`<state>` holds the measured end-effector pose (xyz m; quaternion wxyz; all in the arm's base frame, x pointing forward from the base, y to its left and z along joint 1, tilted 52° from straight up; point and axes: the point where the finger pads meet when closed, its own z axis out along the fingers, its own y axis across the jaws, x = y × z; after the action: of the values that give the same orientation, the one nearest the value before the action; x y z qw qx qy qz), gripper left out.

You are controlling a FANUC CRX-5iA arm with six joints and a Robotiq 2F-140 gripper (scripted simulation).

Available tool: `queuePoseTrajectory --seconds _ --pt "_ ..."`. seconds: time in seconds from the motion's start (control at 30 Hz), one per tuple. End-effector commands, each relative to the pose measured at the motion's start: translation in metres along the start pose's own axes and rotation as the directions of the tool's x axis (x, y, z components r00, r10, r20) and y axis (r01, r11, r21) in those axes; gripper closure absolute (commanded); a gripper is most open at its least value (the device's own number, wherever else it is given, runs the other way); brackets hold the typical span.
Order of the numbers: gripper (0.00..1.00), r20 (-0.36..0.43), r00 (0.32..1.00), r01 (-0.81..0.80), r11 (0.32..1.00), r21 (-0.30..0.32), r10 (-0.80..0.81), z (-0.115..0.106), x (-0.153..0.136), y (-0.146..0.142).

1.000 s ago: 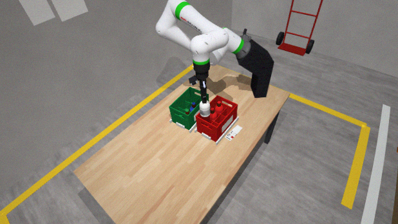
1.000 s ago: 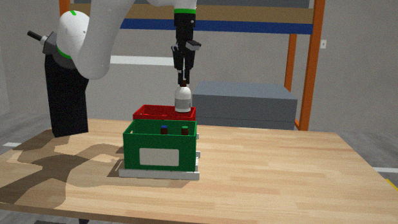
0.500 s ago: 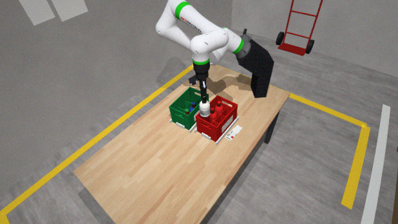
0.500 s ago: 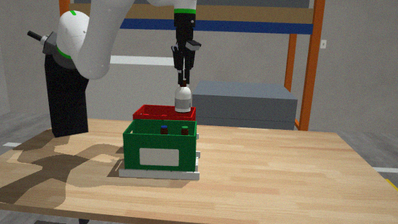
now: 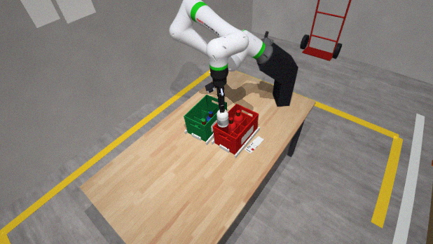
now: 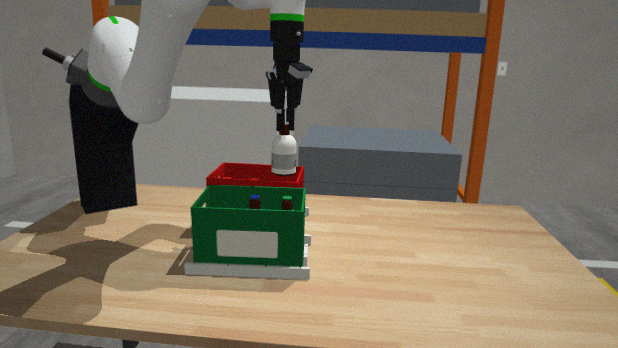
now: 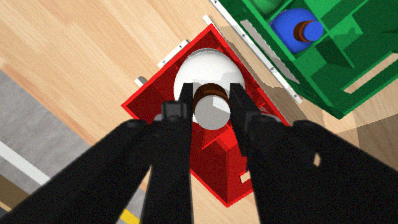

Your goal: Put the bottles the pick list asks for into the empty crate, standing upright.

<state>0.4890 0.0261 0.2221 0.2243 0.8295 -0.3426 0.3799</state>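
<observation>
Apparently two red bottles (image 5: 238, 118) already stand in the red crate (image 5: 228, 140) (image 6: 215, 175) (image 7: 227, 200), right of the green one (image 5: 196, 123) (image 6: 205, 235) (image 7: 340, 112); the gripper (image 5: 221, 109) (image 6: 285, 129) (image 7: 211, 98), nearly closed, grips a white bottle (image 5: 223, 120) (image 6: 284, 155) (image 7: 207, 70) above it, likely still to be lowered.

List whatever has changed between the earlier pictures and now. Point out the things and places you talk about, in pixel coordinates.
Nothing has visibly changed. The gripper (image 5: 221, 111) (image 6: 285, 129) (image 7: 211, 98) stays shut on the neck of the white bottle (image 5: 223, 121) (image 6: 284, 156) (image 7: 205, 70), upright over the red crate (image 5: 224, 141) (image 6: 215, 183) (image 7: 215, 175). Both that and the green crate (image 5: 195, 127) (image 6: 250, 220) (image 7: 320, 100) stand as they did.
</observation>
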Motion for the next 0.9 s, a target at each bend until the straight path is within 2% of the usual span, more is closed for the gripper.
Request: queuePoseTrajectory --seconds 0.0,0.87 --pt "0.9 -0.001 1.0 0.0 1.0 0.001 0.0 0.0 0.0 0.0" --pt "0.9 -0.001 1.0 0.0 1.0 0.001 0.0 0.024 0.0 0.0"
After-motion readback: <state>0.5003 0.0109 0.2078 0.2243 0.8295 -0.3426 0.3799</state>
